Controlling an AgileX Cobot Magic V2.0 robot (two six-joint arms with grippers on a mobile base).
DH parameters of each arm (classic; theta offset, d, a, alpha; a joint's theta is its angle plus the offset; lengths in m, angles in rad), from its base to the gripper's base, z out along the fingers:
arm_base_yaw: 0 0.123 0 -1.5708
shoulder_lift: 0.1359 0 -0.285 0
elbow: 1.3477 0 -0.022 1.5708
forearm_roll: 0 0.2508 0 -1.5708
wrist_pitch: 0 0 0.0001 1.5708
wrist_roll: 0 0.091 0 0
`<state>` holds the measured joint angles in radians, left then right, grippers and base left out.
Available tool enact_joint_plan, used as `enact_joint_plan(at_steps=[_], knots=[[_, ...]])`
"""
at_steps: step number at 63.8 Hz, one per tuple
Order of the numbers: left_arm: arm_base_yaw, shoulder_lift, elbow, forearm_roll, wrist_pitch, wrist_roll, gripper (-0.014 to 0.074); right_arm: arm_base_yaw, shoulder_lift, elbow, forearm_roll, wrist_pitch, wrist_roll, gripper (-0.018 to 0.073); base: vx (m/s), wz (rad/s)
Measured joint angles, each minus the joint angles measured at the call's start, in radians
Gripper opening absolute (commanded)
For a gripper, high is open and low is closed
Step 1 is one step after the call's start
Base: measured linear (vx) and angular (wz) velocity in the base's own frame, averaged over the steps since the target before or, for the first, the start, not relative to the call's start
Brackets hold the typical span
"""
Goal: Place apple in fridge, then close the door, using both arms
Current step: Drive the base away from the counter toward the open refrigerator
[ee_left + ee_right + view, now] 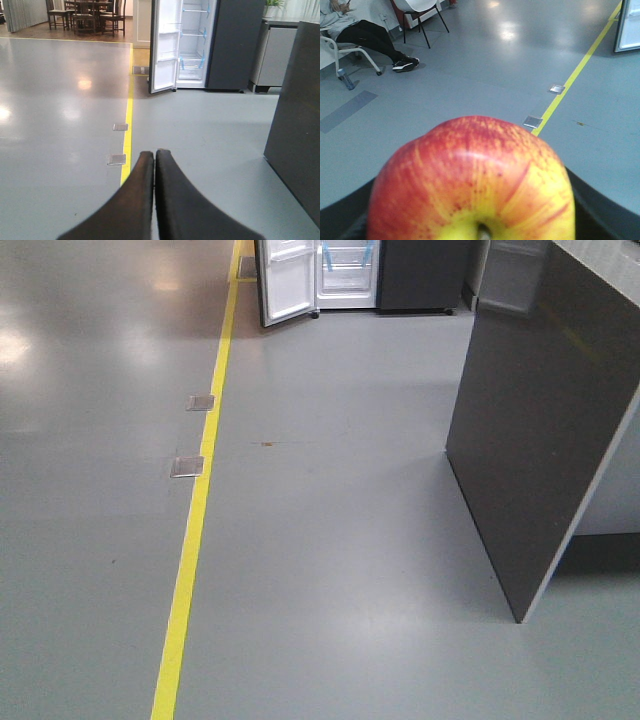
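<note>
Far across the floor (330, 570) from the open fridge (200, 45), my right gripper (472, 200) clamps the apple (470, 170), left gripper (155, 165) pressed closed and empty; a driving jolt could shake it loose.

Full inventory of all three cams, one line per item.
apple: 1, red with yellow around the stem, in the right pincer
fridge: 1, dark grey, white inside, far across the floor
door: 1, white inner face, swung open at the fridge's left
floor line: 1, yellow, runs toward the fridge
floor plates: 3, metal, beside the line
panel: 1, dark grey, near right
dining chairs: several, dark, far left
person: 1, seated, black trousers, right wrist view
bottle: 1, clear, by the person's chair
left pincer: 1, black, shut, empty
right pincer: 1, black, shut on the apple
</note>
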<state>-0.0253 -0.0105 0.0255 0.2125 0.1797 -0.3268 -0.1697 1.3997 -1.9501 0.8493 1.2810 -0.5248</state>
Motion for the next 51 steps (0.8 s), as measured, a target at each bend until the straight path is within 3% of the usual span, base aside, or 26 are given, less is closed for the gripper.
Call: enact_joint_plan(at_steps=[51], knots=[[0.000, 0.000, 0.000, 0.000, 0.000, 0.000, -0.0006, 0.000, 0.000, 0.000, 0.000, 0.000, 0.000, -0.0006, 0.22, 0.08]])
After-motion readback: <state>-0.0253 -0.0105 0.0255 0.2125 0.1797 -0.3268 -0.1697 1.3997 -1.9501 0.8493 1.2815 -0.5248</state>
